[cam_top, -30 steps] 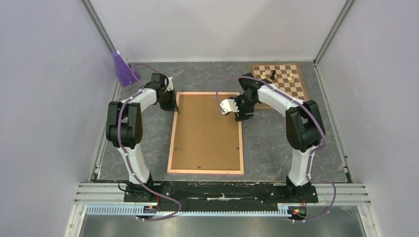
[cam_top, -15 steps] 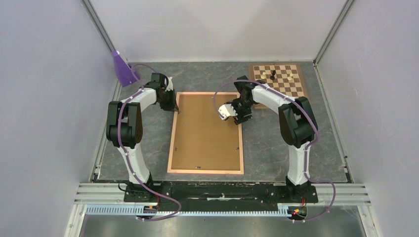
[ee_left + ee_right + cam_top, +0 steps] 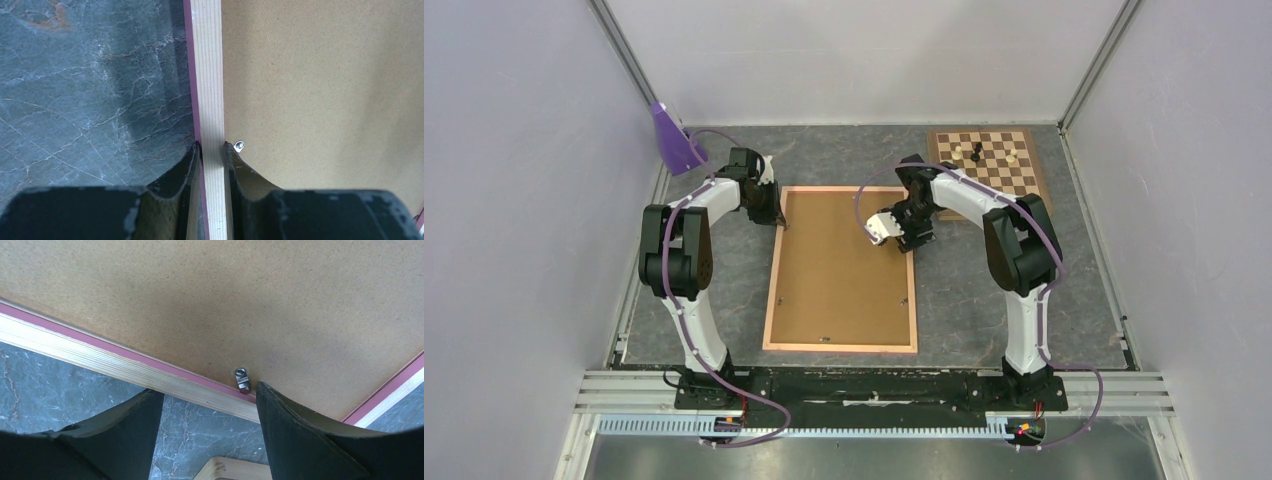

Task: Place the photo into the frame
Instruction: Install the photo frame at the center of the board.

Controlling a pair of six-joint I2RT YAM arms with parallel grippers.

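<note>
The frame (image 3: 207, 75) was pinched by the left claw (image 3: 212, 150); the clip (image 3: 241, 377) could be missed by the spread right claw (image 3: 207, 395), seemingly offset.

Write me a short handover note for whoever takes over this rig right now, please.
The left gripper is shut on the left rail of the frame, near its far corner.
The right gripper is open, over the right rail beside a small metal tab.
The frame lies back up on the table, with the brown backing board seated in it.
The photo is not in view; whether it lies under the board cannot be told.
Left to do: confirm the photo is inside, then probably secure the tabs.
</note>
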